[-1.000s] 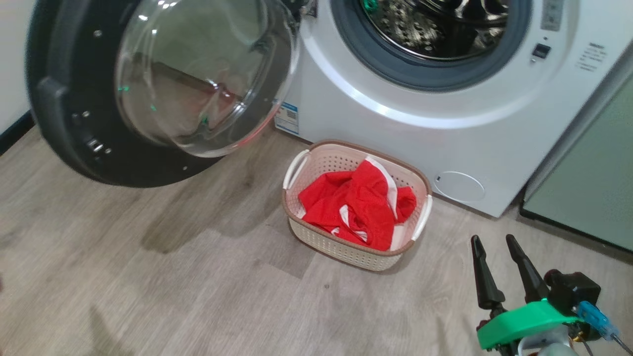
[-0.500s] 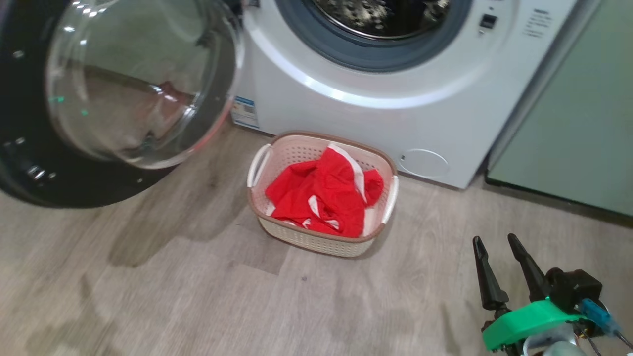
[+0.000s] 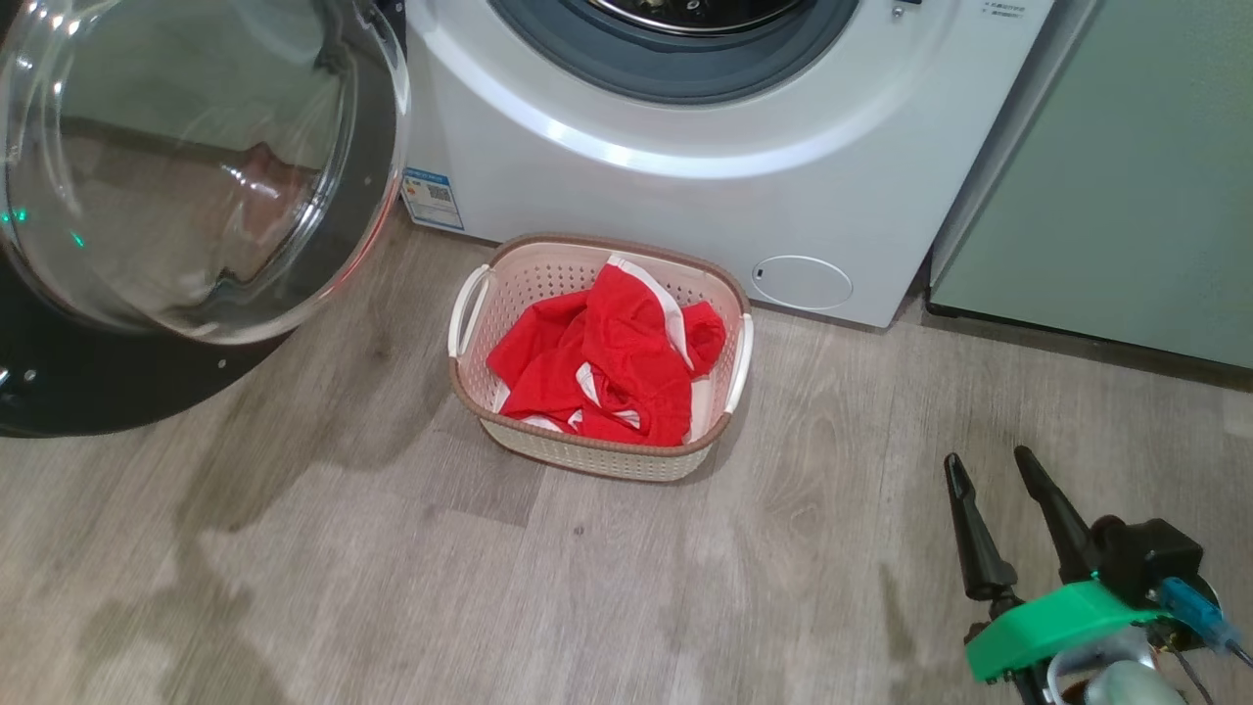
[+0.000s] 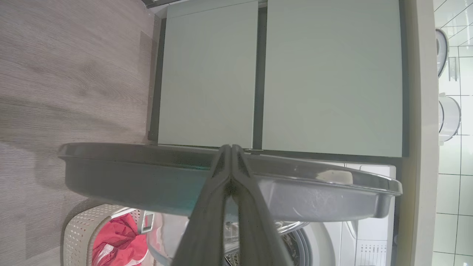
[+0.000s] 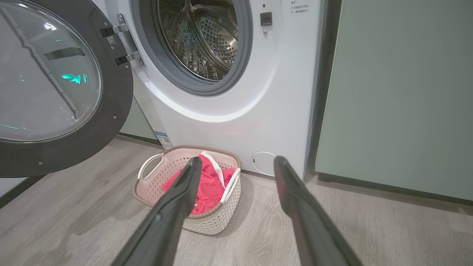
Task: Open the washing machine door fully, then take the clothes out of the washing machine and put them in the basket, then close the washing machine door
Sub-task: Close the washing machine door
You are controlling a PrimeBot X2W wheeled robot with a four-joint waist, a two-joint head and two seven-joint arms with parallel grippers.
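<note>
1. The red clothes (image 3: 607, 367), trimmed in white, lie bunched inside the basket (image 3: 587, 455) and cover most of its bottom.
2. The basket stands on the wood floor (image 3: 392, 568) just in front of the washing machine (image 3: 685, 196), below the round opening. The round service flap (image 3: 801, 282) is close by on its right.
3. The door (image 3: 196, 166) is swung wide open on the machine's left side, with the bulge of its glass bowl facing the room. A blue sticker (image 3: 431, 196) sits low on the white front, near the door's edge.
4. The right wrist view looks through the opening at the perforated metal drum (image 5: 207, 40).
5. The left gripper (image 4: 231, 149) has its fingers pressed together, the tips lying over the door's rim, seen edge-on. Whether they touch it cannot be told.
6. The right gripper (image 3: 987, 458) hangs over bare floor, well to the right of the basket. Its fingers are spread, hold nothing and point toward the machine.
7. Pale green cabinets (image 3: 1126, 196) stand to the right of the machine.
</note>
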